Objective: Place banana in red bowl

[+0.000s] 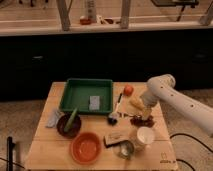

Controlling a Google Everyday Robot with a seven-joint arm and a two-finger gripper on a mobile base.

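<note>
The banana [135, 103] is small and pale yellow. It lies on the wooden table [50, 145] right of the green tray, just below a round orange-red fruit [128, 90]. My gripper [144, 116] hangs from the white arm [161, 89] that reaches in from the right. It points down at the table, immediately right of and slightly below the banana. I cannot tell whether it touches the banana. The red bowl [86, 148] sits empty near the table's front edge, well to the left of the gripper.
A green tray [75, 97] holds a grey block [94, 102]. A dark bowl [66, 127] holds a green vegetable [72, 119]. A white cup [145, 137], a metal cup [125, 149], a small box [114, 137] and a dark-handled utensil [117, 108] lie between the gripper and the red bowl.
</note>
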